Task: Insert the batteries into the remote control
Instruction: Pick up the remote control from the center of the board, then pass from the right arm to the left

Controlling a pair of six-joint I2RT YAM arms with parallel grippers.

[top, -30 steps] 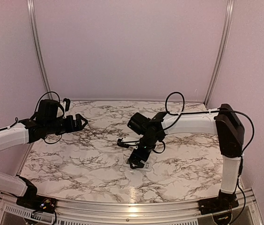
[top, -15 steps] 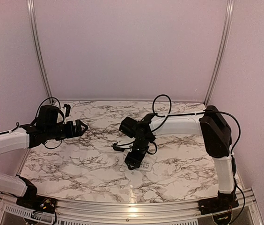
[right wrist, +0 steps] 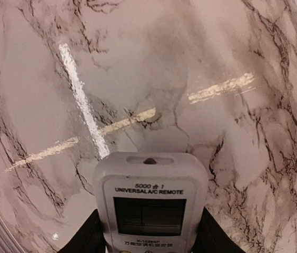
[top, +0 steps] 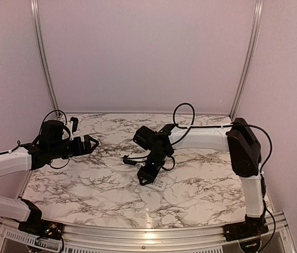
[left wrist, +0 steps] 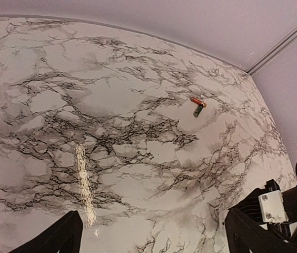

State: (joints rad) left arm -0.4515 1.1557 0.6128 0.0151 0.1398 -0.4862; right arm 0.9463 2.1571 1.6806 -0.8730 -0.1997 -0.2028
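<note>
The white remote control [right wrist: 151, 203] lies face up on the marble table [top: 96, 179], its dark display toward the camera; in the top view its end [top: 160, 184] sticks out from under the right gripper. My right gripper [right wrist: 151, 238] straddles it, and both black fingers [right wrist: 91, 234] press on its long sides. Two batteries [left wrist: 198, 105] lie side by side far across the table in the left wrist view, one red, one darker. My left gripper [left wrist: 154, 240] hovers wide open over bare marble at the left [top: 89, 141], far from them.
Lilac walls and two aluminium posts [top: 43, 58] close in the table at the back and sides. The right arm's black body with a white tag [left wrist: 274, 205] shows at the left wrist view's lower right. A metal rail [top: 138, 232] runs along the near edge.
The right arm has swung left and down over the remote, and its jaws have narrowed from wide open to the remote's sides. The left arm has sunk slightly, still open.
</note>
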